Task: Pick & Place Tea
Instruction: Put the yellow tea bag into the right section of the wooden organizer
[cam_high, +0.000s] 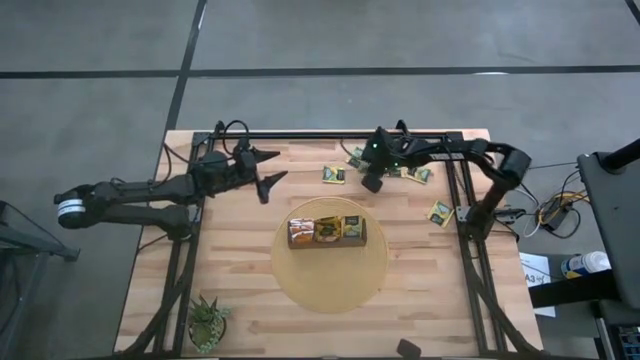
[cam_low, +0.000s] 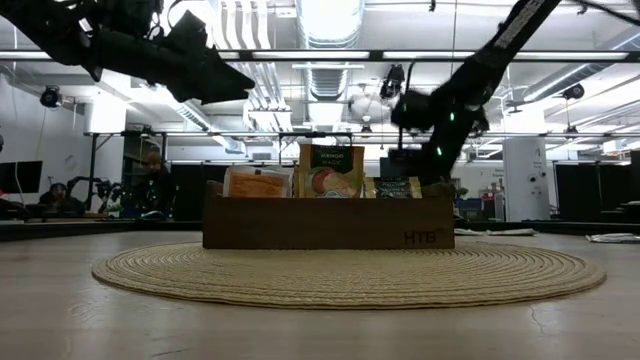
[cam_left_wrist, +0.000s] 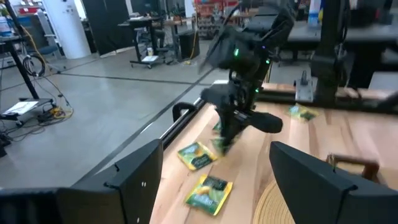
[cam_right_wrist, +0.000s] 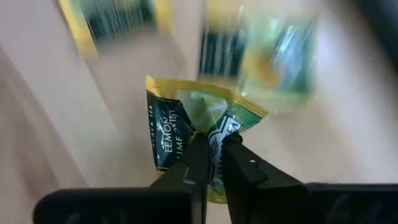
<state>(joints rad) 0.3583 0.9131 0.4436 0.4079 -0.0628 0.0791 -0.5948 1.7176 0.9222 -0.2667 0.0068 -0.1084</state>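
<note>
Two blurred green-and-yellow sachets (cam_right_wrist: 267, 56) lie indistinct behind the right hand (cam_right_wrist: 212, 163), whose fingers pinch a crumpled green-and-yellow lemon tea sachet (cam_right_wrist: 186, 124); the left hand (cam_high: 268, 172) hovers spread wide.

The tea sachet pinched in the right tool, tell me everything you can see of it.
The tea sachet is a small flat foil-looking packet, dark green with yellow edges and white lettering reading lemon and lime. It is crumpled and bent where the right tool pinches it from both sides, shut on its middle. More sachets lie blurred on the wooden table beyond it.
</note>
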